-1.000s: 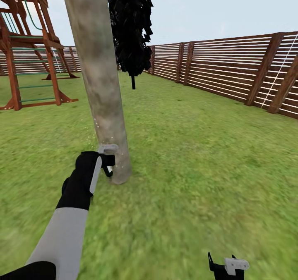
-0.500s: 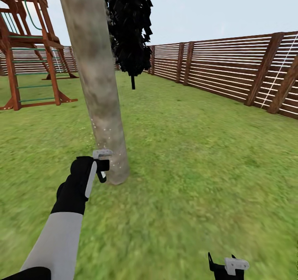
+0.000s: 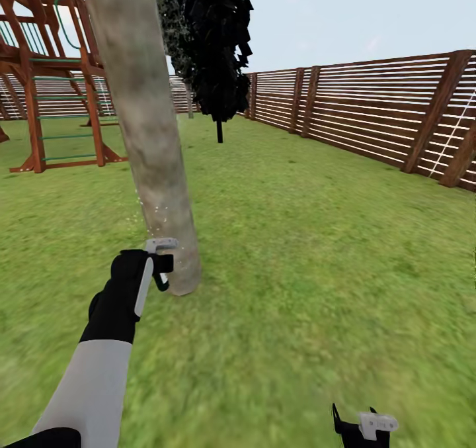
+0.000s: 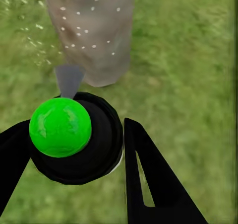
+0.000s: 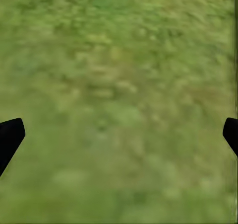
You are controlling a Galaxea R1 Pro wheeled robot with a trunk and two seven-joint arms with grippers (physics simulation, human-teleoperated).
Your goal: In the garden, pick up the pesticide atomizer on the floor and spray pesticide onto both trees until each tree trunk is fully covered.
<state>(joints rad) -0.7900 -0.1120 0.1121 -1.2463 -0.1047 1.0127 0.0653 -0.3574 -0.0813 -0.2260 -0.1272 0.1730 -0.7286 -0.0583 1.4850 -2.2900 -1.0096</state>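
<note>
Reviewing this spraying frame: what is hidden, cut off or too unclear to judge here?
- Tree trunk: its far side faces away from the head camera, so full coverage cannot be judged; its top is cut off by the picture's edge.
- Pesticide atomizer: the left wrist view looks down on it, and the left gripper hides its body.
- Spray specks: too small to tell whether they sit on the bark.
- Right gripper: cut off at the head view's bottom edge.

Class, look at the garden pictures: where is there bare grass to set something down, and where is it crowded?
Free: the wide lawn between the tree trunk and the fence, and the grass in front of the right gripper, whose fingers are spread. Crowded: the trunk's base, where the left gripper holds the pesticide atomizer close against it, and the wooden climbing frame beyond.
</note>
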